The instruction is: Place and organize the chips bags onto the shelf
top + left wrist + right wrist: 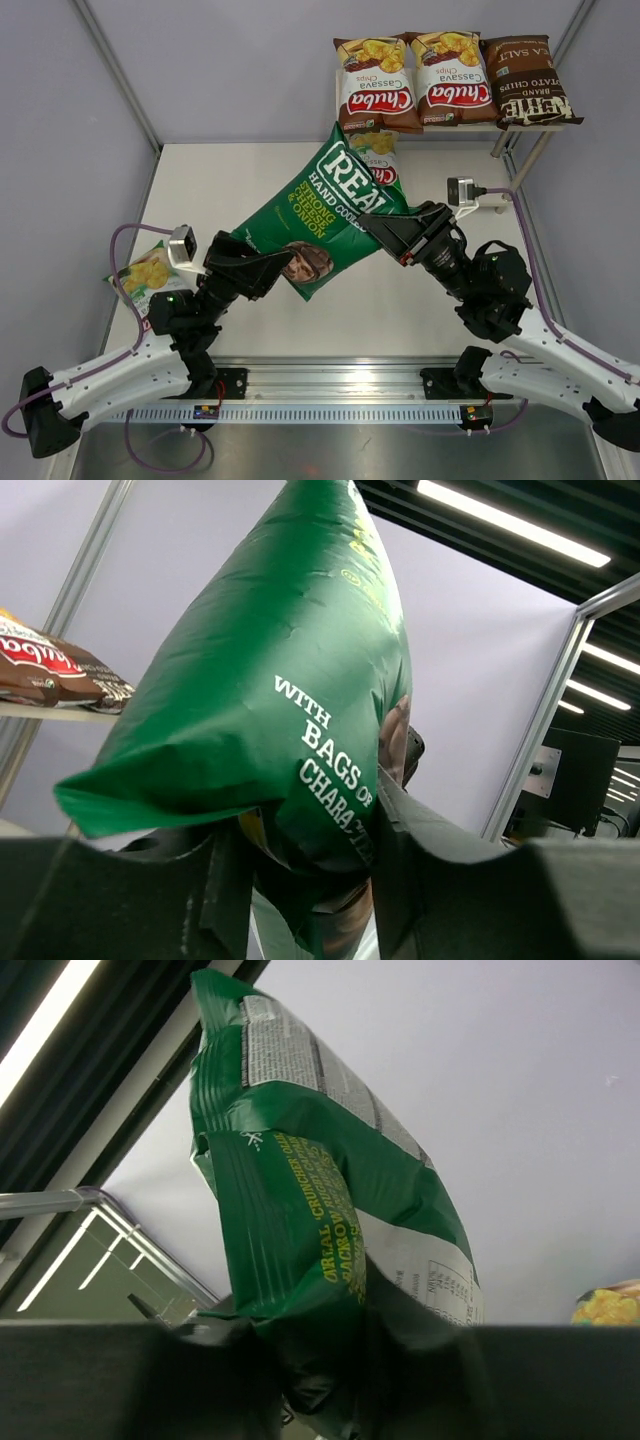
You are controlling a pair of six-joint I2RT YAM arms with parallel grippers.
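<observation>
- Two grippers share one load in the top external view. The left gripper (pixel 272 272) is clamped on the bottom corner of the glossy dark-green REAL chips bag (pixel 325 205), and the right gripper (pixel 385 228) is pinched on its side edge.
- The REAL chips bag hangs clear of the table between them. Its long axis runs from the left fingers away and to the right, toward the small cream-white two-tier shelf (pixel 533 158) with thin silver legs.
- That shelf lies beyond the right fingers, so the right arm is the nearer one and, I judge, should lead the carry.
- Three brown glossy bags (pixel 450 80) fill the top board side by side, which leaves the lower board as the likely slot.
- One light-green Chuba bag (pixel 380 150) shows just past the held bag's top edge; I cannot tell what it rests on. Another light-green bag (pixel 140 275) lies on the table just outside the left fingers.
- Left wrist view: both dark fingers (pixel 225 890) are closed on the crumpled bottom corner of the REAL chips bag (pixel 290 680), which rises steeply above them. The brown glossy bags (pixel 50 665) sit up and to the left of the fingers, well apart.
- Right wrist view: the fingertips (pixel 250 1370) are shut on a creased edge of the REAL chips bag (pixel 300 1190). The bag stands up from them with its printed back panel turned to the right. A scrap of the light-green Chuba bag (pixel 610 1305) shows low to the right of the fingers.
</observation>
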